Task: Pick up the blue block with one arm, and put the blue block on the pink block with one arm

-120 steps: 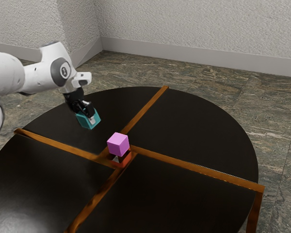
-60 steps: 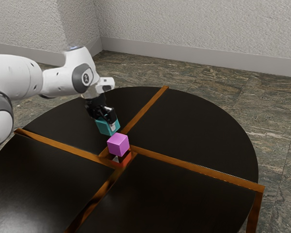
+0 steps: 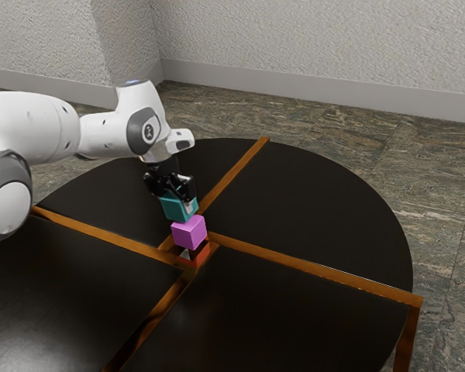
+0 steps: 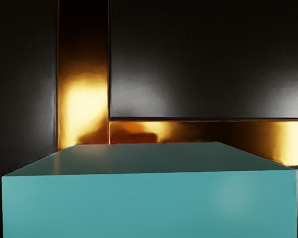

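Two blocks are close to meeting: the blue block, teal in this light, hangs clamped between the fingers of the end effector, which is closed on its upper part from two sides, and the pink block sits directly below it and a shade toward the exterior view's right. The grip high on the block leaves its underside free, which looks deliberate, since that face has to land flat on the pink top. Whether the two blocks already touch cannot be told from this angle; they are at least just beside each other. In the wrist view the blue block lies broad and level under the hand, so it seems squarely held. The pink block rests on a small red piece at the crossing of the wooden strips, so the target stands raised at the middle of the round black desk. Those glossy orange-brown strips split the dark, slightly reflective top into quarters. The white arm reaches in from the exterior view's left. Around the desk lies a mottled stone floor, with rough white walls and a pale skirting board.
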Robot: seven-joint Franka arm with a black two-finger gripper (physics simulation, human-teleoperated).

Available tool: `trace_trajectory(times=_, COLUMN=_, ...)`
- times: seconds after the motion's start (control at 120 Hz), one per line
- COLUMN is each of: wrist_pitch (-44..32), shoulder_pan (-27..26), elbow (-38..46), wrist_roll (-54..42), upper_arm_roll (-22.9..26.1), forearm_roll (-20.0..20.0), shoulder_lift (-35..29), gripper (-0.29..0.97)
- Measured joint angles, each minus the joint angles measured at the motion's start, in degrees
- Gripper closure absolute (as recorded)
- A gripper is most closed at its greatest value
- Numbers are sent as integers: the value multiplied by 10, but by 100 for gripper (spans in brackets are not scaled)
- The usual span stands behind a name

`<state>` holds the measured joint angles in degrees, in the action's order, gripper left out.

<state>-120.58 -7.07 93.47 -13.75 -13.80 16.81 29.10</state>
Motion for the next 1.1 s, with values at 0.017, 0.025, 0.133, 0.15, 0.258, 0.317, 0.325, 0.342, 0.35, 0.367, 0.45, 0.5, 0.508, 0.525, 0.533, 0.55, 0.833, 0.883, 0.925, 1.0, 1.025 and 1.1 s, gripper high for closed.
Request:
trace_trajectory(times=0.017, wrist_pitch=0, shoulder_pan=-1, elbow=1, wrist_roll=2, upper_arm_roll=0, forearm_roll=-1, shoulder_lift=-1, gripper=29)
trace_trajectory(times=0.025, wrist_pitch=0, shoulder_pan=-1, elbow=2, wrist_roll=3, upper_arm_roll=0, forearm_roll=-2, shoulder_lift=-1, gripper=29)
trace_trajectory(times=0.133, wrist_pitch=0, shoulder_pan=-7, elbow=6, wrist_roll=14, upper_arm_roll=1, forearm_roll=-7, shoulder_lift=-8, gripper=29)
trace_trajectory(times=0.15, wrist_pitch=0, shoulder_pan=-8, elbow=6, wrist_roll=16, upper_arm_roll=1, forearm_roll=-7, shoulder_lift=-8, gripper=29)
trace_trajectory(times=0.258, wrist_pitch=1, shoulder_pan=-8, elbow=7, wrist_roll=24, upper_arm_roll=1, forearm_roll=-10, shoulder_lift=-8, gripper=21)
trace_trajectory(times=0.317, wrist_pitch=1, shoulder_pan=-8, elbow=7, wrist_roll=27, upper_arm_roll=1, forearm_roll=-12, shoulder_lift=-8, gripper=16)
trace_trajectory(times=0.325, wrist_pitch=1, shoulder_pan=-8, elbow=7, wrist_roll=28, upper_arm_roll=1, forearm_roll=-12, shoulder_lift=-8, gripper=16)
trace_trajectory(times=0.342, wrist_pitch=1, shoulder_pan=-8, elbow=7, wrist_roll=29, upper_arm_roll=1, forearm_roll=-12, shoulder_lift=-8, gripper=15)
trace_trajectory(times=0.35, wrist_pitch=1, shoulder_pan=-8, elbow=7, wrist_roll=29, upper_arm_roll=1, forearm_roll=-12, shoulder_lift=-8, gripper=14)
trace_trajectory(times=0.367, wrist_pitch=1, shoulder_pan=-8, elbow=8, wrist_roll=30, upper_arm_roll=1, forearm_roll=-12, shoulder_lift=-8, gripper=13)
trace_trajectory(times=0.45, wrist_pitch=2, shoulder_pan=-8, elbow=7, wrist_roll=35, upper_arm_roll=1, forearm_roll=-13, shoulder_lift=-9, gripper=9)
trace_trajectory(times=0.5, wrist_pitch=2, shoulder_pan=-9, elbow=8, wrist_roll=37, upper_arm_roll=1, forearm_roll=-13, shoulder_lift=-14, gripper=7)
trace_trajectory(times=0.508, wrist_pitch=3, shoulder_pan=-9, elbow=8, wrist_roll=38, upper_arm_roll=1, forearm_roll=-13, shoulder_lift=-17, gripper=7)
trace_trajectory(times=0.525, wrist_pitch=3, shoulder_pan=-10, elbow=9, wrist_roll=38, upper_arm_roll=2, forearm_roll=-13, shoulder_lift=-21, gripper=6)
trace_trajectory(times=0.533, wrist_pitch=3, shoulder_pan=-10, elbow=10, wrist_roll=39, upper_arm_roll=2, forearm_roll=-13, shoulder_lift=-24, gripper=6)
trace_trajectory(times=0.55, wrist_pitch=4, shoulder_pan=-11, elbow=11, wrist_roll=40, upper_arm_roll=3, forearm_roll=-13, shoulder_lift=-30, gripper=5)
trace_trajectory(times=0.833, wrist_pitch=132, shoulder_pan=-29, elbow=24, wrist_roll=50, upper_arm_roll=10, forearm_roll=-99, shoulder_lift=-293, gripper=1)
trace_trajectory(times=0.883, wrist_pitch=156, shoulder_pan=-26, elbow=19, wrist_roll=48, upper_arm_roll=11, forearm_roll=-126, shoulder_lift=-306, gripper=1)
trace_trajectory(times=0.925, wrist_pitch=173, shoulder_pan=-24, elbow=12, wrist_roll=47, upper_arm_roll=9, forearm_roll=-141, shoulder_lift=-310, gripper=1)
trace_trajectory(times=1.0, wrist_pitch=196, shoulder_pan=-19, elbow=7, wrist_roll=45, upper_arm_roll=8, forearm_roll=-159, shoulder_lift=-311, gripper=1)
trace_trajectory(times=1.025, wrist_pitch=202, shoulder_pan=-18, elbow=6, wrist_roll=45, upper_arm_roll=8, forearm_roll=-163, shoulder_lift=-312, gripper=1)
trace_trajectory(times=1.1, wrist_pitch=215, shoulder_pan=-15, elbow=4, wrist_roll=44, upper_arm_roll=8, forearm_roll=-172, shoulder_lift=-311, gripper=0)
